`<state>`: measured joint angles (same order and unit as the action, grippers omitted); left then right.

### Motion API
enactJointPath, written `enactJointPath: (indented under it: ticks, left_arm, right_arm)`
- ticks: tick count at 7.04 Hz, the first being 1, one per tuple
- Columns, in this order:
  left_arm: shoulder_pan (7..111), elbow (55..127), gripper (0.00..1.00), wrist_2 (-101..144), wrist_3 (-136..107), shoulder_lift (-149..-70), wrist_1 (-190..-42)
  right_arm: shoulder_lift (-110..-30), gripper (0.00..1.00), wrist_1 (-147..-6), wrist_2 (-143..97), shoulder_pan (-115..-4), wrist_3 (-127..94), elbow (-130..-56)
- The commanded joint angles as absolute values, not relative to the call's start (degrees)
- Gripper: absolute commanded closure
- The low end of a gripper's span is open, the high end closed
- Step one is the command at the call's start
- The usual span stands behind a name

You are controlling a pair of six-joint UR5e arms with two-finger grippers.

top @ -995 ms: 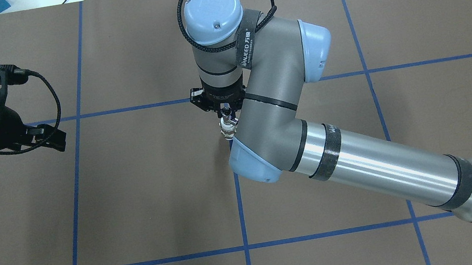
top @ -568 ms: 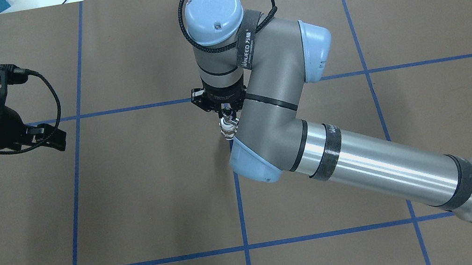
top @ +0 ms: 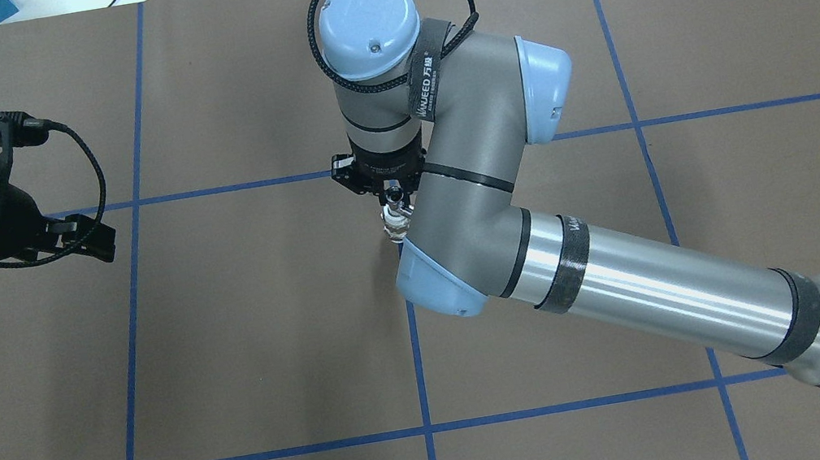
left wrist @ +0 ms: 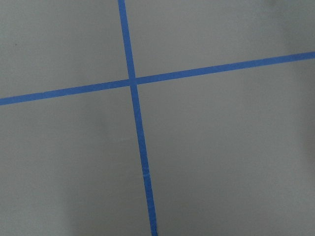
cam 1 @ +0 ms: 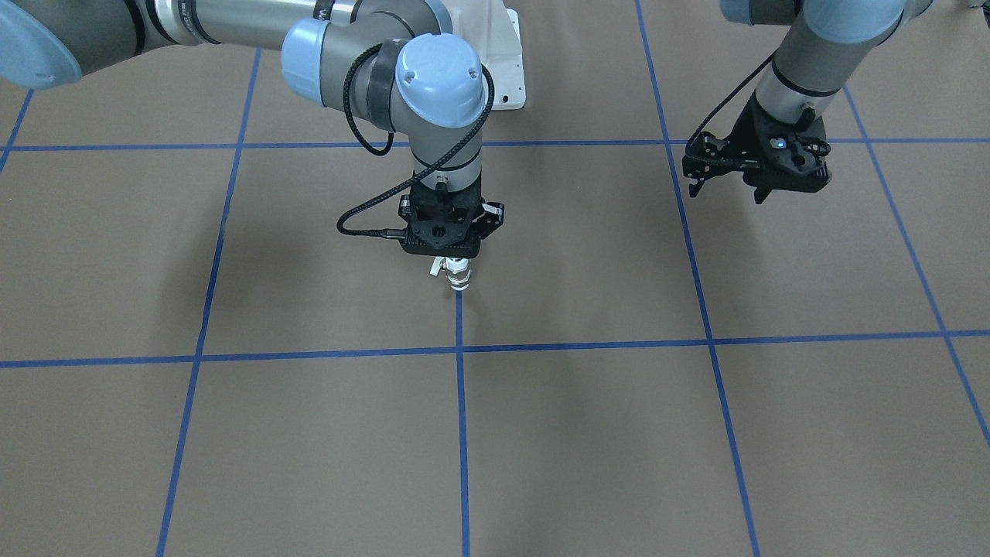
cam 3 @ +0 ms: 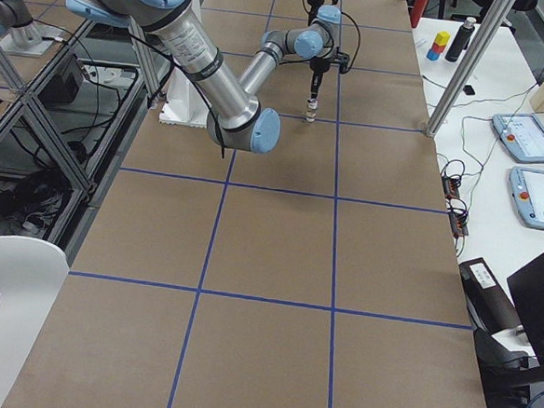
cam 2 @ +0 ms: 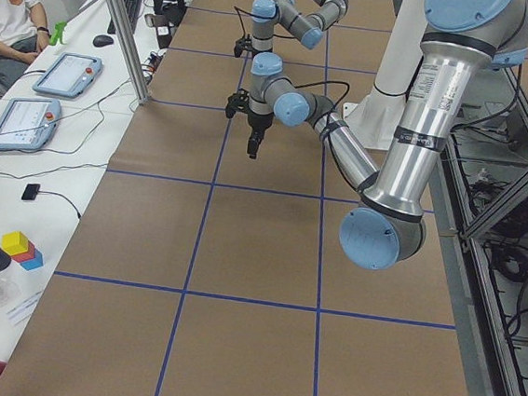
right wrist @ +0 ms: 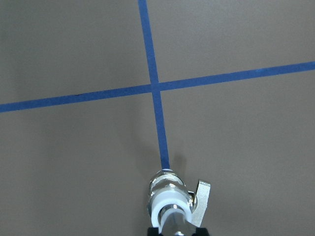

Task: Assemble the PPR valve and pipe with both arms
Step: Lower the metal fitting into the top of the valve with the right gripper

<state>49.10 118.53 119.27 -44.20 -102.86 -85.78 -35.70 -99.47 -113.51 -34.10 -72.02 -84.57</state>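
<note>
Right arm (cam 3: pixel 207 64) over brown taped table (cam 3: pixel 266 288), gripper (cam 3: pixel 310 96) pointing down, PPR valve (cam 3: pixel 309 111) below

We find the PPR valve (cam 1: pixel 458 273) in the right gripper (cam 1: pixel 455 261) above the middle of the table (cam 1: pixel 603 441), with the left gripper (cam 1: pixel 754 176) well apart on its left.

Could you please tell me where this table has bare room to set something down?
The brown-papered table is bare along the row farthest from the robot, past the blue tape line, and between the left black claw and the centre. The centre is crowded: the right black claw holds the white-ended silvery valve.
</note>
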Motion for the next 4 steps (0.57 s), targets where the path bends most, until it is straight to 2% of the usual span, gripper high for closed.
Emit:
enactJointPath:
  ticks: [1,3,4]
  left_arm:
    - [49.1,118.5,0.01,119.3,-44.2,-102.8,-85.8]
    - [49.1,118.5,0.01,119.3,-44.2,-102.8,-85.8]
    - [49.1,118.5,0.01,119.3,-44.2,-102.8,-85.8]
  right_arm:
    - [-35.6,0.44,-99.4,-112.9,-33.7,-72.0,-84.2]
    - [-35.5,0.34,-99.4,-112.9,-33.7,-72.0,-84.1]
    - [-35.5,0.24,-99.5,-112.9,-33.7,-72.0,-84.2]
